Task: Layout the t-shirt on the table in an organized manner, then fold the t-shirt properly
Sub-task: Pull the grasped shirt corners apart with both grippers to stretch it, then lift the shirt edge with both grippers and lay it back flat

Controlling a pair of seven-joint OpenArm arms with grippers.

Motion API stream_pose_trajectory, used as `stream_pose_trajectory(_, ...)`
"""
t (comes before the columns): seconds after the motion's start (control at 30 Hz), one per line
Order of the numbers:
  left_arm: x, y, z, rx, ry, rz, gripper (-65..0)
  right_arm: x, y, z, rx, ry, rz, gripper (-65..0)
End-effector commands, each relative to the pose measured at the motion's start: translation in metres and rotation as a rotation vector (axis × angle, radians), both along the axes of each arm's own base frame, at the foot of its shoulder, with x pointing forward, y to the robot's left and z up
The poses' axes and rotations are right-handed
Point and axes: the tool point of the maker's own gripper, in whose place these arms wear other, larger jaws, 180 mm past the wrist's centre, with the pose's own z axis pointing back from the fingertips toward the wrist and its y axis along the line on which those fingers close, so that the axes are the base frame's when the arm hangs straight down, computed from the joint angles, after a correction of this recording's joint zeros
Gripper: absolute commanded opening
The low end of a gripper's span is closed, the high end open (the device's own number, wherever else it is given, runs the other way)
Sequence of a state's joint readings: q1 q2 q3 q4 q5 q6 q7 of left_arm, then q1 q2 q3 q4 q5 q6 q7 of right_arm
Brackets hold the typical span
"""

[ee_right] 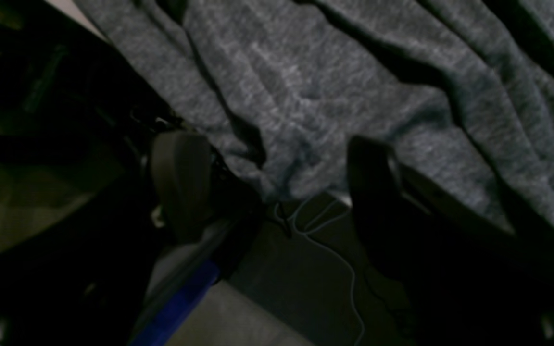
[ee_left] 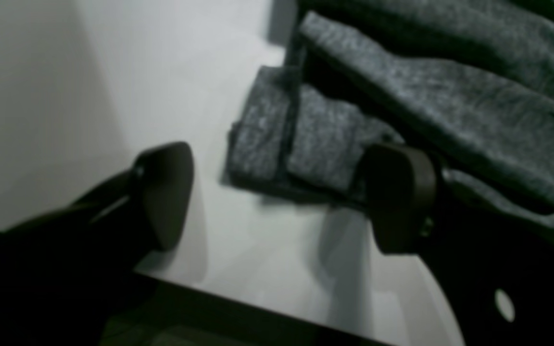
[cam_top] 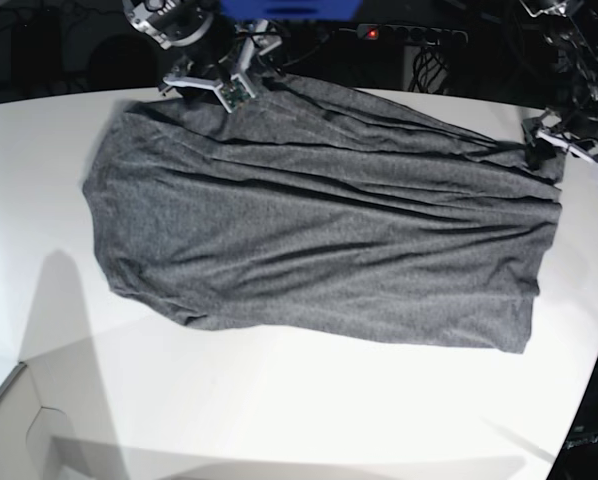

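Note:
The dark grey t-shirt point(cam_top: 319, 240) lies spread across the white table point(cam_top: 279, 410), creased in long folds running left to right. My left gripper point(ee_left: 282, 197) is open at the shirt's right end, near the table's edge. A folded corner of the t-shirt point(ee_left: 296, 139) lies just ahead between its fingers, untouched. In the base view this left gripper point(cam_top: 567, 148) is at the far right. My right gripper point(ee_right: 277, 187) is open at the shirt's far back edge, where the t-shirt point(ee_right: 306, 96) hem hangs between its fingers. The right gripper point(cam_top: 224, 92) shows at the top left.
Thin red and black wires lie behind the table. Thin cables point(ee_right: 325, 240) and a blue bar point(ee_right: 181, 302) show on the floor below the right gripper. The table's edge point(ee_left: 258, 300) runs under the left gripper. A notch point(cam_top: 19, 395) cuts the table's lower left.

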State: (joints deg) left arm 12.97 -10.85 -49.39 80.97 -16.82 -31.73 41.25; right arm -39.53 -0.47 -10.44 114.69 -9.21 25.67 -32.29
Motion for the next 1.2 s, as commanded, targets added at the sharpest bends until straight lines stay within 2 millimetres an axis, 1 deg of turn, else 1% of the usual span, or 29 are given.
stream_pose_trajectory(0.0,0.006,0.005,0.010,0.018,-0.033,-0.007,-10.7,0.007,0.002,0.008,0.019,-0.034,-0.006,-19.9)
stream_pose_trajectory(0.13,0.007,0.001,0.008,0.012,-0.028,-0.016,-10.8,0.006,0.002,0.000,0.015,-0.016,-0.003,-19.9)
stream_pose_trajectory(0.27,0.003,-0.003,-0.005,-0.012,0.006,-0.029,-11.0,0.002,0.003,-0.007,0.012,0.006,0.000,-20.0)
stream_pose_trajectory(0.37,0.001,-0.004,-0.009,-0.020,0.015,-0.024,-11.2,0.004,0.003,-0.007,0.012,0.002,0.000,-20.2)
stream_pose_trajectory(0.4,0.001,-0.004,-0.009,-0.020,0.015,-0.024,-12.2,0.005,0.003,-0.007,0.012,-0.001,0.000,-20.2)
stream_pose_trajectory(0.47,0.001,-0.004,-0.009,-0.020,0.015,-0.024,-16.9,0.007,0.002,-0.007,0.012,-0.004,-0.002,-20.2)
stream_pose_trajectory(0.6,0.001,-0.004,-0.009,-0.020,0.015,-0.024,-33.0,0.009,-0.001,-0.007,0.003,-0.007,-0.041,-20.2)
stream_pose_trajectory(0.67,0.001,-0.004,-0.009,-0.021,0.015,-0.026,-38.7,0.009,-0.006,-0.012,-0.007,0.004,-0.078,-20.2)
stream_pose_trajectory(0.7,0.001,-0.004,-0.009,-0.022,0.014,-0.026,-40.6,0.009,-0.006,-0.014,-0.007,0.006,-0.086,-20.2)
stream_pose_trajectory(0.9,0.002,-0.004,-0.009,-0.024,0.012,-0.025,-41.5,0.005,-0.006,-0.023,-0.012,0.033,-0.083,-20.3)
stream_pose_trajectory(0.97,0.001,-0.004,-0.009,-0.023,0.013,-0.025,-41.8,0.003,0.000,-0.023,-0.004,0.038,-0.073,-20.4)
stream_pose_trajectory(1.0,0.001,-0.004,-0.009,-0.022,0.014,-0.026,-43.1,0.002,0.004,-0.023,0.003,0.038,-0.064,-20.4)
stream_pose_trajectory(1.03,0.001,-0.005,-0.009,-0.023,0.014,-0.025,-46.0,0.002,0.006,-0.022,0.008,0.038,-0.058,-20.4)
stream_pose_trajectory(1.1,0.001,-0.005,-0.010,-0.025,0.014,-0.025,-55.4,0.001,0.010,-0.021,0.014,0.037,-0.050,-20.6)
stream_pose_trajectory(1.13,0.001,-0.005,-0.010,-0.025,0.014,-0.025,-60.9,0.001,0.012,-0.021,0.018,0.038,-0.045,-21.3)
stream_pose_trajectory(1.17,0.001,-0.005,-0.010,-0.024,0.015,-0.025,-65.0,0.000,0.015,-0.021,0.022,0.038,-0.039,-23.3)
